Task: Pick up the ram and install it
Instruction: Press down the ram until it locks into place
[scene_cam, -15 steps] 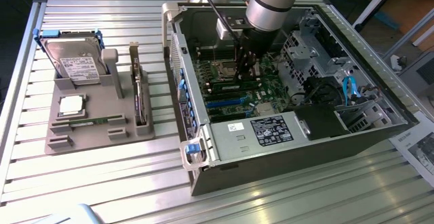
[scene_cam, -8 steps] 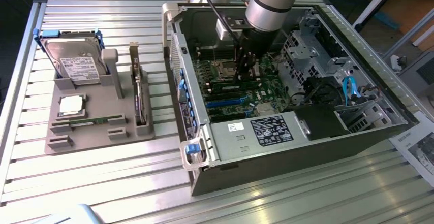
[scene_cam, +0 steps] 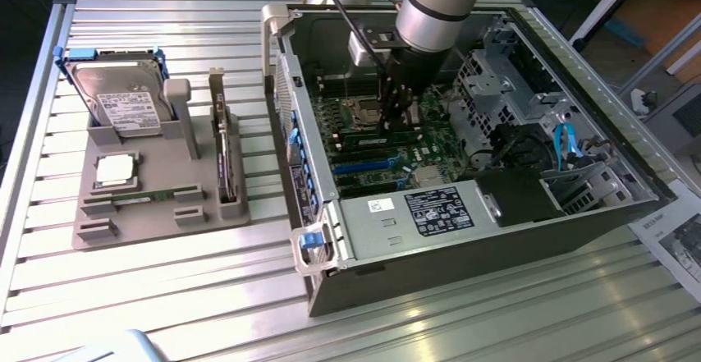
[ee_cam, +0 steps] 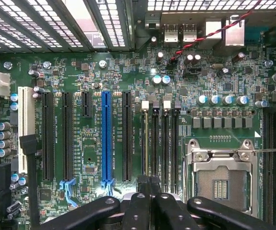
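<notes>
Ram (ee_cam: 145, 143) edge-on at the memory slots beside the processor socket (ee_cam: 222, 178); seating it is the risky part.
The gripper (ee_cam: 149, 184) is closed to a narrow gap and seems to pinch the thin green stick near its middle. The stick lines up with the slot farthest from the processor socket, and I cannot tell whether it is in that slot or just above it. If it sits tilted or slightly off the slot line, a push could jam one end, flex the motherboard (ee_cam: 80, 72) or make the stick slip in the grip. A shut white latch (ee_cam: 145, 103) at the slot's end, or a reversed notch, would also block seating.
</notes>
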`<action>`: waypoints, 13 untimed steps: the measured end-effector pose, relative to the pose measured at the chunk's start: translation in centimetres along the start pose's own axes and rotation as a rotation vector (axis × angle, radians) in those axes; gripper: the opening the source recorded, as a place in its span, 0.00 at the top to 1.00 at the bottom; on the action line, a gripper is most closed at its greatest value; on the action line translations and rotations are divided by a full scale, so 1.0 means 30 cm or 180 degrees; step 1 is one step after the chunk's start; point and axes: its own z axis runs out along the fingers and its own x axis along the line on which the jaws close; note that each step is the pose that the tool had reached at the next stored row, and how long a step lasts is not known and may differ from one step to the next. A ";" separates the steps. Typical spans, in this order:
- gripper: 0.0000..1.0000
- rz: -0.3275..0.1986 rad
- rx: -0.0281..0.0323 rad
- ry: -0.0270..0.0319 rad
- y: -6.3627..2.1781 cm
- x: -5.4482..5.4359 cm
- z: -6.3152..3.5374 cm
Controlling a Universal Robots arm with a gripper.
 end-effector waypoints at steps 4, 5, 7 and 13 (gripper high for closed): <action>0.90 0.0000 0.0000 0.0000 0.002 0.000 0.003; 0.90 0.0000 0.0000 0.0000 0.002 0.000 0.003; 0.90 0.0000 0.0000 -0.0001 0.002 0.000 0.003; 0.90 0.0000 0.0000 0.0000 0.002 0.000 0.006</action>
